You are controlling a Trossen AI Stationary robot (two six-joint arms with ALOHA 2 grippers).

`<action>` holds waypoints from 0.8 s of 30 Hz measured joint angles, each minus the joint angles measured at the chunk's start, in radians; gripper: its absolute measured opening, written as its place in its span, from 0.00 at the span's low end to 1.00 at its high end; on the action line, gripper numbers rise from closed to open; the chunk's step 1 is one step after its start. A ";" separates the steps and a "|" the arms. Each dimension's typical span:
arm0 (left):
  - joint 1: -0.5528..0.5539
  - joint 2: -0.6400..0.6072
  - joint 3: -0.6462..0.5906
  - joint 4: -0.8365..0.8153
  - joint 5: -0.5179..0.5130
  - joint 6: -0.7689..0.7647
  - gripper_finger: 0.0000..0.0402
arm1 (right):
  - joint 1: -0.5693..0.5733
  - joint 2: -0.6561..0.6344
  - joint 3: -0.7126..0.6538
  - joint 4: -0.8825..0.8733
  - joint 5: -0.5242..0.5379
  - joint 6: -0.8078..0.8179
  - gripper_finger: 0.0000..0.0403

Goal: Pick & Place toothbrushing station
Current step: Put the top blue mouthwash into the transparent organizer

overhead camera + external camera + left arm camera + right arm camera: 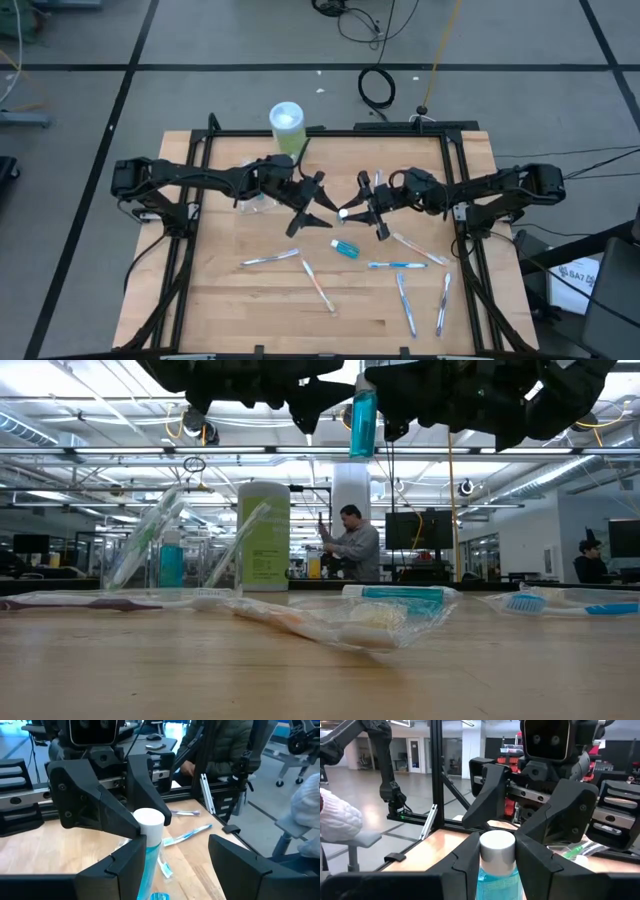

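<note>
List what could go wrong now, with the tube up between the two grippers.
1. The right gripper alone pinches the blue tube by its white cap; the left gripper is open around it, so the tube may slip or swing.
2. It hangs above the table, over another blue tube; a drop could knock that one.
3. The grippers almost touch; either arm moving carelessly could clip the other.

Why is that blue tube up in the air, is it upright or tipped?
Upright. The blue tube hangs vertically above the table, white cap up, clamped by the right gripper; the left gripper is open around it.
</note>
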 joint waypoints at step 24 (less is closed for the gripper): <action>-0.001 -0.063 0.000 -0.193 -0.225 -0.114 0.56 | -0.053 -0.007 0.002 -0.006 -0.079 -0.032 0.25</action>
